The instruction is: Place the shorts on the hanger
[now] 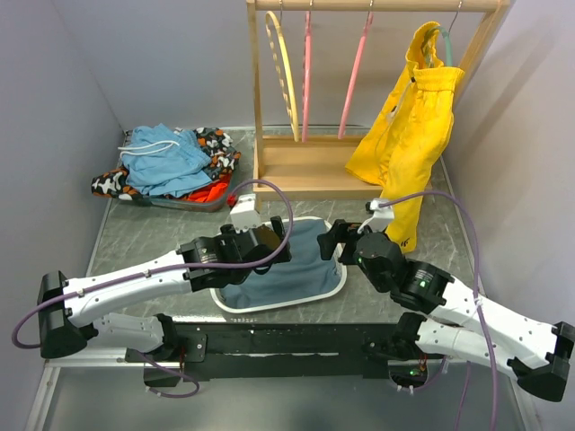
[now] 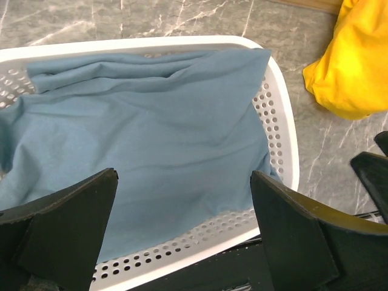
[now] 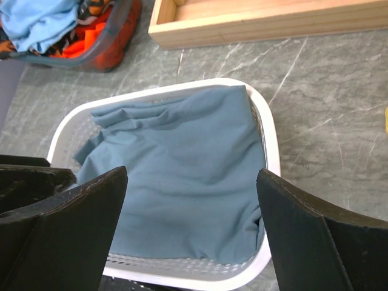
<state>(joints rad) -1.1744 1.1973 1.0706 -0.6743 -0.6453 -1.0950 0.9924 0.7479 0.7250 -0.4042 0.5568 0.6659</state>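
Note:
The light sky-blue shorts [image 1: 166, 163] with a white drawstring lie on a heap of clothes in a bin at the back left; a corner of them shows in the right wrist view [image 3: 36, 21]. A thin pink hanger [image 1: 355, 76] hangs on the wooden rack, with a second pink one [image 1: 307, 72] beside it. My left gripper [image 1: 274, 244] [image 2: 183, 182] and my right gripper [image 1: 334, 241] [image 3: 191, 182] are both open and empty. They hover over a white basket, far from the shorts and the hanger.
The white perforated basket [image 1: 334, 289] [image 2: 285, 145] [image 3: 270, 145] holds a dusty-blue cloth [image 1: 278, 265]. Yellow shorts [image 1: 409, 135] [image 2: 354, 60] hang on a teal hanger at the right of the rack. A yellow hanger [image 1: 283, 67] hangs at its left. The patterned garment [image 1: 216, 144] lies in the bin [image 3: 103, 45].

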